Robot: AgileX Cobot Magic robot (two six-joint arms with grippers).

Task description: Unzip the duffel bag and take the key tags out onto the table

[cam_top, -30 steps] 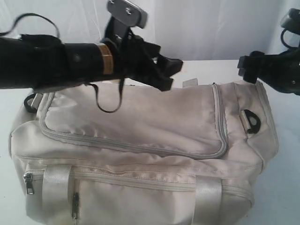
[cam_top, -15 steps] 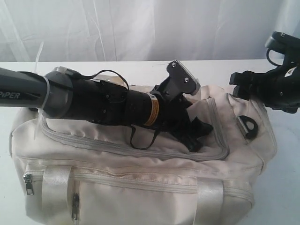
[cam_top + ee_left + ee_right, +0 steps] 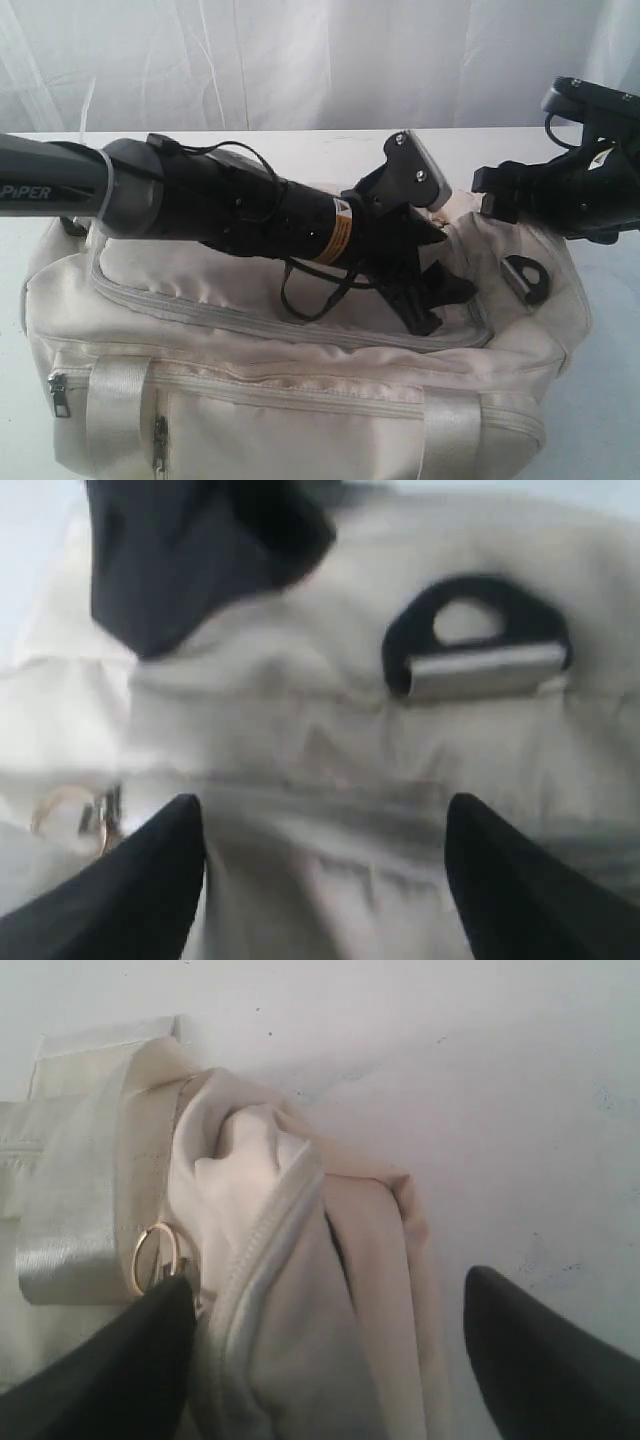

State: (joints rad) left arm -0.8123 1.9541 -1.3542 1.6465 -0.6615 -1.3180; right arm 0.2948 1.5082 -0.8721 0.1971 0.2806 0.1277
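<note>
Large cream fabric duffel bag (image 3: pixel 300 400) sits on the wide plain white tabletop (image 3: pixel 610 400), long side facing the exterior view, satin webbing handle (image 3: pixel 115 410) on the front

Grey zipper tape (image 3: pixel 300 325) around the top panel looks closed along the stretch in view; small metal zipper pull (image 3: pixel 62 393) hangs at the front left corner

Left gripper (image 3: pixel 445 300) reaches across the bag top to its right end, jaws spread wide with nothing between them. Its fingertips are low over the fabric near the corner of the zipper tape; can't tell if they touch. In the left wrist view, left gripper (image 3: pixel 325 810) frames bag fabric, with the black D-shaped strap ring (image 3: pixel 490 585) just beyond the fingertips

The same strap ring (image 3: pixel 527 278) sits on the bag's right end, just beside the left gripper

Right gripper (image 3: pixel 497 195) hangs above the far right end of the bag, jaws open. In the right wrist view, right gripper (image 3: pixel 330 1290) straddles a bunched fold of cream fabric with zipper tape, not clamped on it. A small gold ring (image 3: pixel 140 1260) lies next to one fingertip (image 3: pixel 130 1350)
</note>
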